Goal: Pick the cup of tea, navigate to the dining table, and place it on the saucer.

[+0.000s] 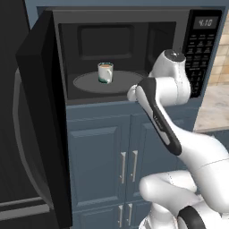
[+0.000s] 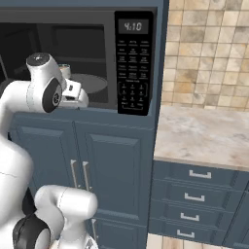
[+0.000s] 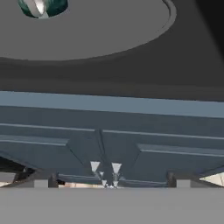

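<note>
Blue cabinet doors (image 1: pixel 112 161) below open microwave (image 1: pixel 120 53), beige counter (image 2: pixel 204 136) beside.

The microwave's display (image 2: pixel 133 26) reads "4:10"; keypad labels are illegible.

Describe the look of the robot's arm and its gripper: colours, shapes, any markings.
The arm is built of glossy white, rounded segments joined by bulbous elbows, with dark grey-black bands and inlays at the joints. A round grey cap tops one joint. No cables or lettering can be made out. In the hand view, the gripper shows as two small dark finger tips, blocky and squared, with paler patches.
</note>
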